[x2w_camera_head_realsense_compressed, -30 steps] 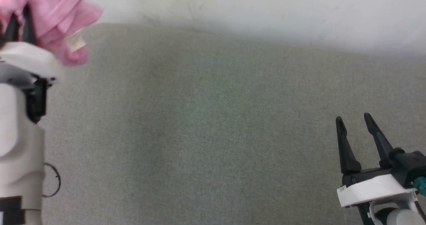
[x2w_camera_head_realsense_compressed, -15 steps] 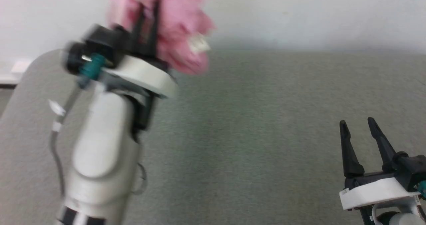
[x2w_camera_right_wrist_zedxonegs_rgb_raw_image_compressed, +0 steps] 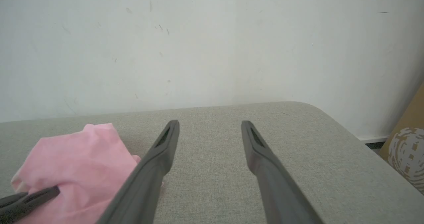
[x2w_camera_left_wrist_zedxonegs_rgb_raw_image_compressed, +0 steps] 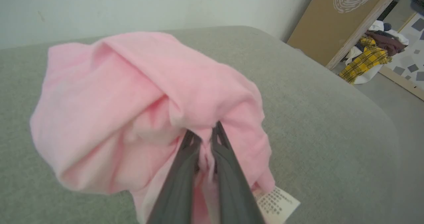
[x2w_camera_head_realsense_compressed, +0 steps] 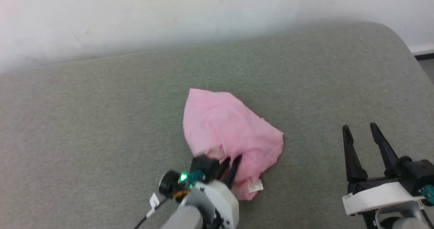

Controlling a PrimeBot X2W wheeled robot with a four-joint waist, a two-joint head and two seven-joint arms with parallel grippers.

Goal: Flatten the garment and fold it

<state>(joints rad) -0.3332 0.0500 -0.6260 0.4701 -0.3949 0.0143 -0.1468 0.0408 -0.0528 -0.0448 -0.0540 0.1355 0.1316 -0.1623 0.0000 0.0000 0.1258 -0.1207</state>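
- Currently the garment (x2w_camera_head_realsense_compressed: 230, 127) lies as a crumpled pink heap around the middle of the grey upholstered surface (x2w_camera_head_realsense_compressed: 101, 120), well apart from the far edge and from the rounded far right corner.
- Left gripper (x2w_camera_head_realsense_compressed: 231, 161) comes in from the near edge. Its two dark fingers are pressed almost together, pinching a bunch of the pink fabric at the heap's near end.
- Left wrist view: the left gripper (x2w_camera_left_wrist_zedxonegs_rgb_raw_image_compressed: 202, 133) has a thin ridge of cloth caught between its fingertips. The garment (x2w_camera_left_wrist_zedxonegs_rgb_raw_image_compressed: 126, 94) billows in soft folds on either side and beyond.
- A small white label (x2w_camera_head_realsense_compressed: 255, 185) hangs at the garment's near edge, just right of the pinching fingers. The print on the label (x2w_camera_left_wrist_zedxonegs_rgb_raw_image_compressed: 276, 202) is too small to read.
- A green light (x2w_camera_head_realsense_compressed: 183, 178) glows on the left wrist housing.
- Right gripper (x2w_camera_head_realsense_compressed: 359, 126) sits over bare surface toward the near right edge, well apart from the garment, with its fingers spread wide and nothing between them.
- Right wrist view: the right gripper (x2w_camera_right_wrist_zedxonegs_rgb_raw_image_compressed: 209, 123) points toward the far edge and the white wall (x2w_camera_right_wrist_zedxonegs_rgb_raw_image_compressed: 212, 45). The garment (x2w_camera_right_wrist_zedxonegs_rgb_raw_image_compressed: 76, 161) lies off to its left.
- Beyond the surface's right end, a brown board (x2w_camera_left_wrist_zedxonegs_rgb_raw_image_compressed: 334, 22) leans upright, with a heap of clothes (x2w_camera_left_wrist_zedxonegs_rgb_raw_image_compressed: 371, 58) beside it.
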